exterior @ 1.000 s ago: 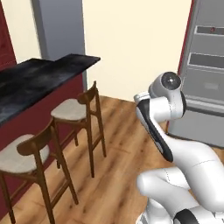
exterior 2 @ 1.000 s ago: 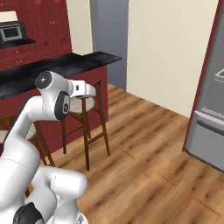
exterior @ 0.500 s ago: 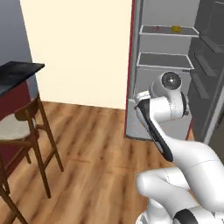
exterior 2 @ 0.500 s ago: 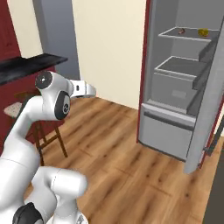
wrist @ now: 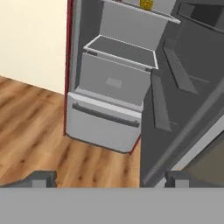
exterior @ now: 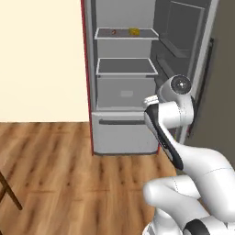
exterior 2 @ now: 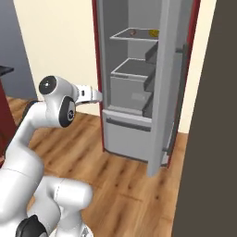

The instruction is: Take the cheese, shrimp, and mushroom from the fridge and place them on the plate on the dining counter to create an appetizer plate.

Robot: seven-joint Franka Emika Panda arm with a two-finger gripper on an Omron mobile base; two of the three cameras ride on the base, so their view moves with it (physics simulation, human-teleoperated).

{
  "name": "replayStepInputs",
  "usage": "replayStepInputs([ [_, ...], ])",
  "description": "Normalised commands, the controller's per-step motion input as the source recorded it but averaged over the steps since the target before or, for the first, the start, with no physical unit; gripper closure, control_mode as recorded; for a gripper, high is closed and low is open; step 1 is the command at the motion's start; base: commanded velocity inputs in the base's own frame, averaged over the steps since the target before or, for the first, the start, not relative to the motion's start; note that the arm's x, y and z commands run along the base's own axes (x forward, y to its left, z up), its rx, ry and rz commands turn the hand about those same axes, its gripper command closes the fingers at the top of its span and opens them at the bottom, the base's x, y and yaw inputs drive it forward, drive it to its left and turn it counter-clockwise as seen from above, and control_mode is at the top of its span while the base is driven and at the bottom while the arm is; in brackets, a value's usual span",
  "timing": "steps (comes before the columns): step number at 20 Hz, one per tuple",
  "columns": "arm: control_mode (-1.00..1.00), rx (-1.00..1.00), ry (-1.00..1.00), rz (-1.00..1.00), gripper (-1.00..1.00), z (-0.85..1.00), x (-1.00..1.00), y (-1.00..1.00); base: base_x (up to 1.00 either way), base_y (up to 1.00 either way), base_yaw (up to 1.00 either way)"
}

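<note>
The fridge (exterior: 126,96) stands open ahead of me, with grey shelves, drawers and a handled bottom drawer (wrist: 105,124). On its top shelf lies the yellow cheese (exterior: 134,31) (exterior 2: 154,33) (wrist: 146,4). Left of the cheese sits a tiny reddish food (exterior: 114,31) (exterior 2: 133,32), too small to tell whether it is mushroom or shrimp. My gripper (exterior 2: 98,96) (wrist: 109,180) is held out in front of the fridge at drawer height, well short of it, open and empty. The plate is out of view.
The fridge door (exterior 2: 166,92) swings out on the right with its inner racks (wrist: 175,65) showing. A cream wall (exterior: 41,59) lies left of the fridge, over a wooden floor (exterior: 69,174). The dining counter's black end (exterior 2: 3,69) and a stool leg (exterior: 7,190) sit far left.
The base has turned from the dining counter and stools toward the open fridge, so the whole scene has shifted. The arm keeps the same pose, gripper open.
</note>
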Motion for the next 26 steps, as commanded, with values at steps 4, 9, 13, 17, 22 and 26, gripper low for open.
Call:
replayStepInputs([
  [4,1.0,0.0,0.0,0.0,-1.0,0.0,0.0,0.0,0.5,0.33,-0.35],
  [9,1.0,0.0,0.0,0.0,-1.0,0.0,0.0,0.0,0.59,0.42,-0.31],
  [13,1.0,0.0,0.0,0.0,-1.0,0.0,0.0,0.0,0.8,0.64,-0.24],
  [17,1.0,0.0,0.0,0.0,-1.0,0.0,0.0,0.0,0.91,0.67,-0.19],
  [22,1.0,0.0,0.0,0.0,-1.0,0.0,0.0,0.0,1.0,0.17,-0.17],
  [26,1.0,0.0,0.0,0.0,-1.0,0.0,0.0,0.0,0.97,0.0,-0.13],
])
